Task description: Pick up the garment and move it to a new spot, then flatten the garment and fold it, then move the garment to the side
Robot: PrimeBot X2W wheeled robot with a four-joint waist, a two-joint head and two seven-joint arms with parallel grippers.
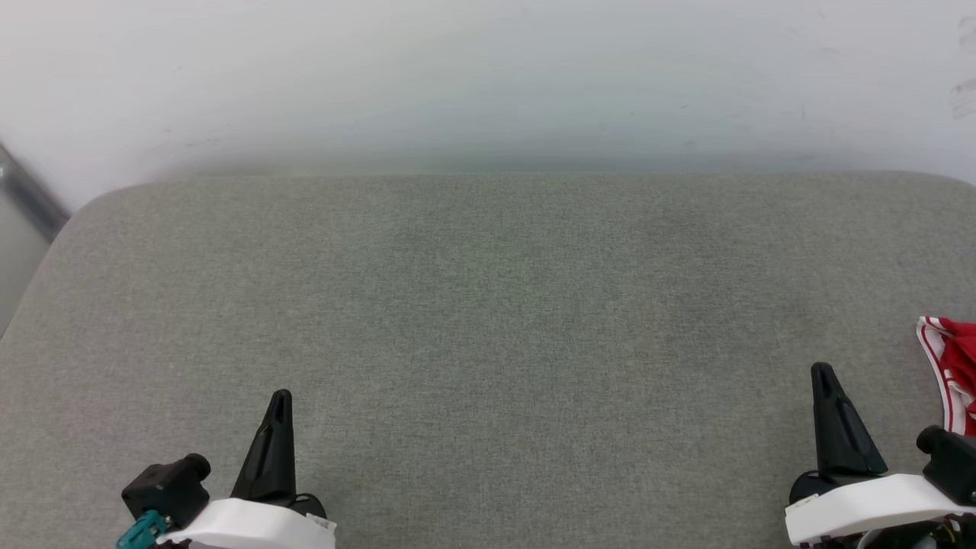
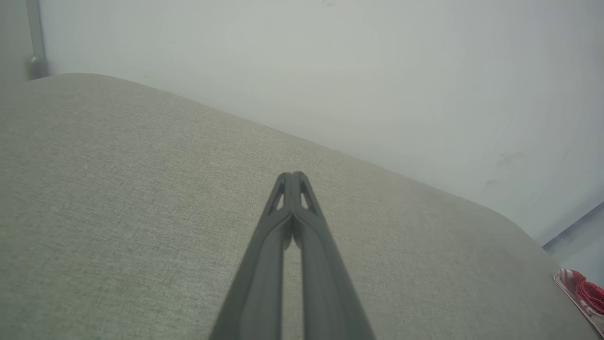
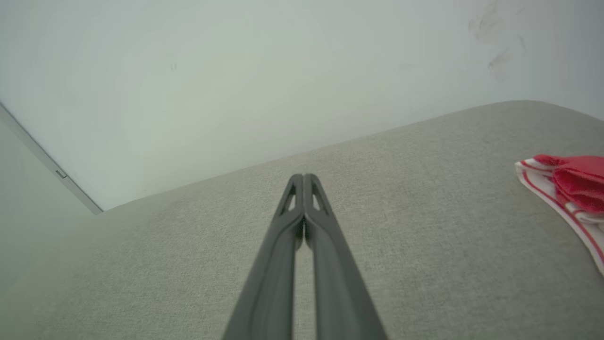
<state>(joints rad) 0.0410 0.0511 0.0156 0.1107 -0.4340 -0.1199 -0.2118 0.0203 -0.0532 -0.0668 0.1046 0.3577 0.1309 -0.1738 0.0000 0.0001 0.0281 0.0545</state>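
Observation:
A red garment with red-white striped trim lies bunched at the far right edge of the grey cushion, mostly cut off by the frame. It also peeks in as the garment at the lower right of the left wrist view and the garment at the right of the right wrist view. My left gripper sits at the lower left, shut, fingertips touching, holding nothing; the left gripper hovers over bare fabric. My right gripper is shut and empty, just left of the garment; the right gripper points past it.
The grey cushion spans nearly the whole width, with rounded far corners. A pale wall rises right behind its back edge. A grey metal strip runs along the wall at the far left.

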